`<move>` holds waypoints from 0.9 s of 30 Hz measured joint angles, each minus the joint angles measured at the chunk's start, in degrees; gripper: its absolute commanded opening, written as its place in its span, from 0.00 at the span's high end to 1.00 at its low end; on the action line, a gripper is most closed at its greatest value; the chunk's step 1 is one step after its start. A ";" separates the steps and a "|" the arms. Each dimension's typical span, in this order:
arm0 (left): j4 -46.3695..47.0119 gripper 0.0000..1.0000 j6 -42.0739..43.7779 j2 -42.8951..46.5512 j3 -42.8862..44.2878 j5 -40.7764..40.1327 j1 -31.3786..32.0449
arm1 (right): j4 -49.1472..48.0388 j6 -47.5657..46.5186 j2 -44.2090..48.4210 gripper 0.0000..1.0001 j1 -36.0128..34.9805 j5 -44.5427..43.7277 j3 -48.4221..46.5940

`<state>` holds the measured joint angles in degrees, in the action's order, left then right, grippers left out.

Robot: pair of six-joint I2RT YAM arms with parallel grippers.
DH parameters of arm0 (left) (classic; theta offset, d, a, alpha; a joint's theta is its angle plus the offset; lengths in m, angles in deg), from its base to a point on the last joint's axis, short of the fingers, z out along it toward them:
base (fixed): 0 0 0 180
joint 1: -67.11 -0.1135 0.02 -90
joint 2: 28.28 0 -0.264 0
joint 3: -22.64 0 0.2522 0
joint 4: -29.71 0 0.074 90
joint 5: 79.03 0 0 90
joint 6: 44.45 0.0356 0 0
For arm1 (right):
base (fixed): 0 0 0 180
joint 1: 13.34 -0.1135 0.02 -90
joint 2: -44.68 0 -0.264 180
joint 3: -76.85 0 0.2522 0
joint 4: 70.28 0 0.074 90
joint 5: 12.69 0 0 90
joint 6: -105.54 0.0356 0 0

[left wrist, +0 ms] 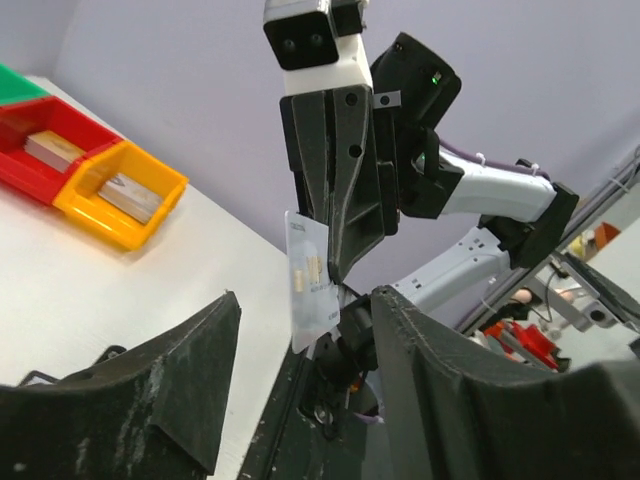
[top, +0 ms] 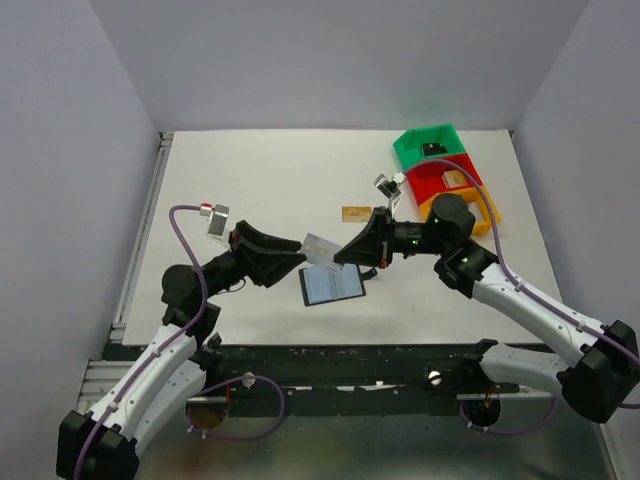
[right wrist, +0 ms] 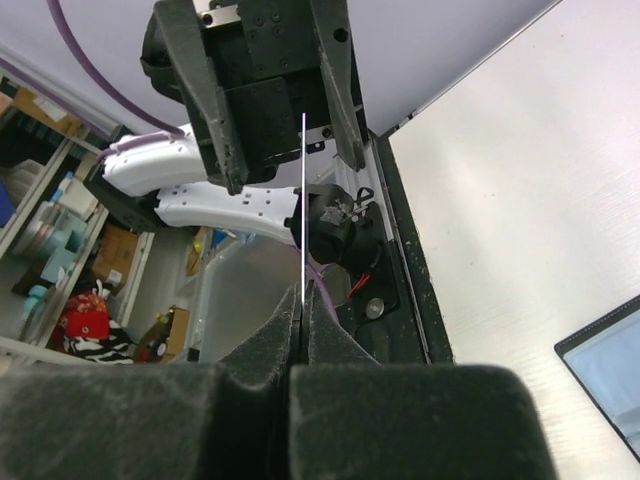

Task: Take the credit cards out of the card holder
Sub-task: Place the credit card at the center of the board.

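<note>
Pinching a silver-grey credit card [left wrist: 308, 275] edge-on, the right pincer [right wrist: 302, 300] is clenched tight; the left pincer [top: 298, 252] gapes released around it, apparently a mid-air handover. Below, the card holder [top: 332, 286] lies open on the table [top: 260, 170].

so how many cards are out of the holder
2: silver card in the right gripper, gold card on the table beyond it. more may hide in the card holder.

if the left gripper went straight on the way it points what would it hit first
The left gripper would first meet the silver card between its open jaws, then likely the right gripper pinching it; depth is unclear.
</note>
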<state>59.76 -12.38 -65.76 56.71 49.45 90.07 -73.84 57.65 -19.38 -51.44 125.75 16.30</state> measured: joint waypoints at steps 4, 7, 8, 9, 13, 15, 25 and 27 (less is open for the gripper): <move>0.61 0.44 -0.42 -3.32 1.25 4.07 -0.42 | 4.37 -2.56 -0.02 1.00 0.20 2.75 -2.49; 1.62 0.46 -1.09 -6.71 1.88 7.08 -0.39 | 8.09 -4.76 -0.02 1.00 0.20 4.28 -4.31; 1.75 0.48 -1.40 -7.43 1.88 7.76 -0.42 | 9.49 -5.53 -0.07 1.00 0.20 4.76 -4.92; 2.08 0.48 -1.70 -7.91 1.88 8.41 -0.42 | 10.95 -6.36 -0.13 1.00 0.20 5.16 -5.55; 3.72 0.48 -2.60 -8.50 1.88 10.40 -0.42 | 17.16 -9.68 -1.09 1.00 0.24 6.36 -8.44; 4.15 0.45 -2.82 -8.61 1.92 11.39 -0.46 | 19.91 -11.19 -1.55 1.00 0.24 6.78 -9.66; 5.18 0.64 -3.43 -9.70 2.71 15.19 -0.46 | 27.91 -15.65 -3.28 1.00 0.24 7.82 -11.45; 5.44 0.67 -3.56 -9.99 2.71 15.65 -0.46 | 28.37 -15.93 -3.41 1.00 0.24 7.82 -11.47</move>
<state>65.21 -15.94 -75.75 59.42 65.10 89.61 -45.47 41.72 -22.79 -51.20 133.58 4.83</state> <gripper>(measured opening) 0.388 0.011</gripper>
